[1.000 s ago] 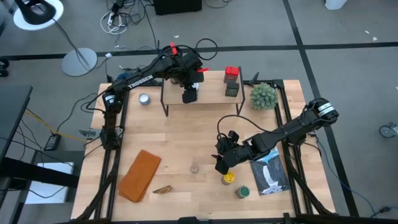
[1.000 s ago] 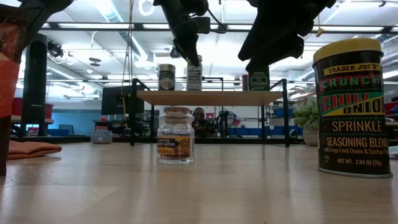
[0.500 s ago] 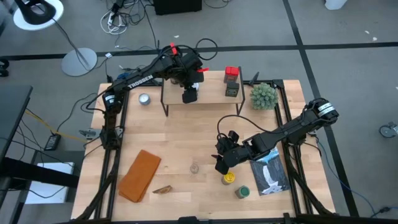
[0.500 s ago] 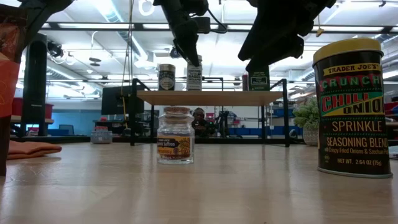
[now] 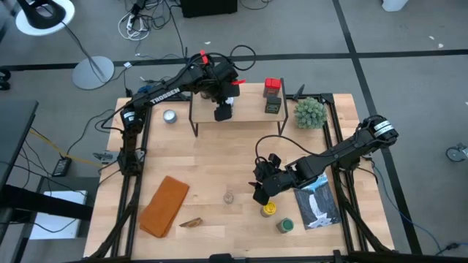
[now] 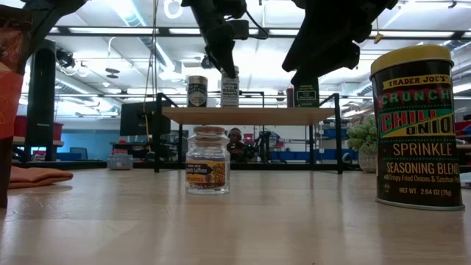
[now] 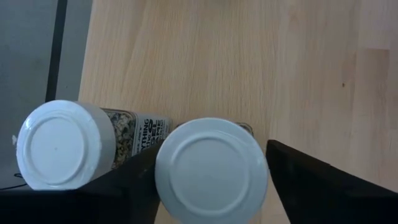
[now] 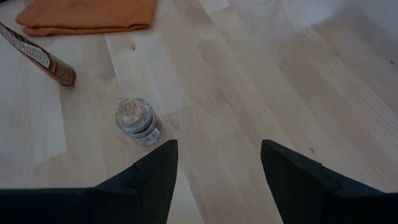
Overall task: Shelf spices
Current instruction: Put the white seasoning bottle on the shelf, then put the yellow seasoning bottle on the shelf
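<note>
The shelf (image 5: 248,113) stands at the table's far side. On its wooden top are two white-capped jars (image 7: 59,144) (image 7: 211,168), a red-topped tin (image 5: 273,85) and a dark tin (image 5: 273,105). My left gripper (image 5: 223,112) hangs over the shelf, pointing steeply down, one finger on each side of the nearer white cap. My right gripper (image 5: 260,191) hovers open above the table's middle with nothing between its fingers. A small glass jar (image 8: 138,121) stands just ahead of it. A yellow-topped tin (image 5: 270,210) and a green-topped one (image 5: 284,225) stand on the table near its front edge. My left gripper comes from above, and its fingers (image 7: 134,180) stand close against two opposite sides of the jar's white cap (image 7: 163,171). Whether they touch the cap, I cannot tell. The jar stands upright on the shelf top beside the other white-capped jar.
An orange cloth (image 5: 164,206) and a flat packet (image 5: 191,222) lie at the near left. A booklet (image 5: 319,201) lies at the near right. A spiky green plant ball (image 5: 309,112) stands right of the shelf and a round silver tin (image 5: 170,116) left of it.
</note>
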You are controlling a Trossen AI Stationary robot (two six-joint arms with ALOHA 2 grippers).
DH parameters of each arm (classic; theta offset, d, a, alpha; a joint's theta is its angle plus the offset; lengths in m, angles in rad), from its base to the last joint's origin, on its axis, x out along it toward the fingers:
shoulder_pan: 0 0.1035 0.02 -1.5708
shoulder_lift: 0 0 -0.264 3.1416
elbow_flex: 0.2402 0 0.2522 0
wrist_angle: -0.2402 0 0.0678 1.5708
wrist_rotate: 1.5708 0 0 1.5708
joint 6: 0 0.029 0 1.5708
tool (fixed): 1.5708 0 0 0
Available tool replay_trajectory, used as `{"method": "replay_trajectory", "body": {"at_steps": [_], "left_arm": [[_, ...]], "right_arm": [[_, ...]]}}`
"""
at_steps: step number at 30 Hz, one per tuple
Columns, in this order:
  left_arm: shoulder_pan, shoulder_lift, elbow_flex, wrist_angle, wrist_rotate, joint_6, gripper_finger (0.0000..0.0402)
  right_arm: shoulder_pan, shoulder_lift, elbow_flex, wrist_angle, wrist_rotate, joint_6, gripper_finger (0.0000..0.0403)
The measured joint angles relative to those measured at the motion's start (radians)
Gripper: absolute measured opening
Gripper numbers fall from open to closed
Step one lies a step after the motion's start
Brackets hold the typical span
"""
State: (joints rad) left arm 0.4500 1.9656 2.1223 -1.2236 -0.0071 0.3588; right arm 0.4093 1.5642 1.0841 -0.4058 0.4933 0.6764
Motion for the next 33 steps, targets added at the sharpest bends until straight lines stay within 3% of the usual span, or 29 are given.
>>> {"method": "replay_trajectory", "body": {"at_steps": [12,22,33], "left_arm": [[0.0,0.0,0.0,0.004,0.0,0.017,0.0332],[0.0,0.0,0.0,0.01,-0.085,0.018,0.0335],[0.0,0.0,0.0,0.029,-0.047,0.019,0.0335]], "right_arm": [[0.0,0.0,0.0,0.0,0.0,0.0,0.0229],[0.0,0.0,0.0,0.0,-0.001,0.0,0.0229],[0.0,0.0,0.0,0.0,-0.001,-0.007,0.0229]]}}
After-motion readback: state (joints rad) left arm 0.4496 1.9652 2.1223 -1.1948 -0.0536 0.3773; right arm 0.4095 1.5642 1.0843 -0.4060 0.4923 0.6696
